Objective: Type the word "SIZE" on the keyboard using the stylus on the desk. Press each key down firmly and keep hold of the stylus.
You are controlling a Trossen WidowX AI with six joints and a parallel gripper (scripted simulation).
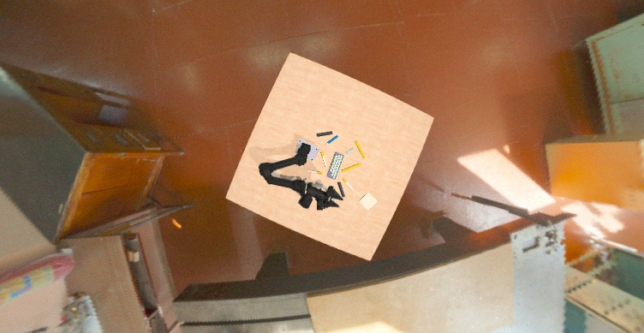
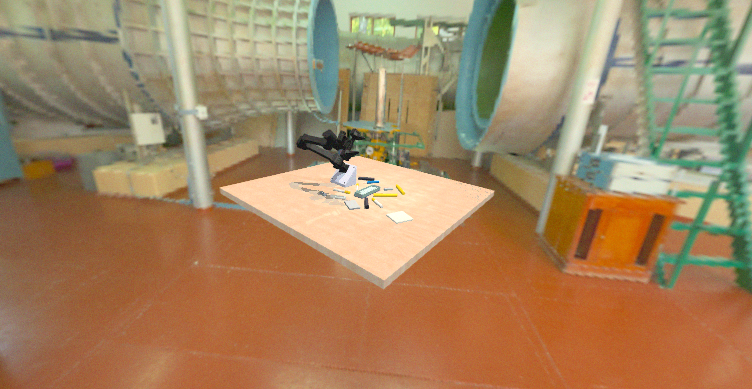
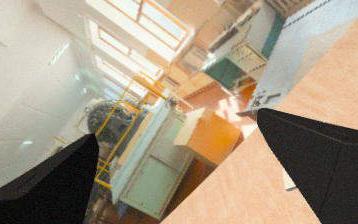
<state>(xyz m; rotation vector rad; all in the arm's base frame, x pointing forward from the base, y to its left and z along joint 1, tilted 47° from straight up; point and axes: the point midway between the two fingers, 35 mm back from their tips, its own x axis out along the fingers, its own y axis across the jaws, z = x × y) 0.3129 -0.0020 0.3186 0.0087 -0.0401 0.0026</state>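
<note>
Above the desk [image 1: 289, 105], the hand [image 1: 334, 197] hangs wide open, holding nothing.
Small grey keyboard [image 1: 335, 165] lies among scattered pen-like sticks.

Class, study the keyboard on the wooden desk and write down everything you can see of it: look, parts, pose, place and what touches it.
The keyboard is a small, flat, grey-blue rectangle with rows of pale keys; no letters can be read. It lies flat on the light wooden desk, turned at a slant, among scattered sticks. A yellow stick lies close at one side, a white-and-yellow one at the other; contact cannot be judged. The open pincer is apart from it, holding nothing.
</note>
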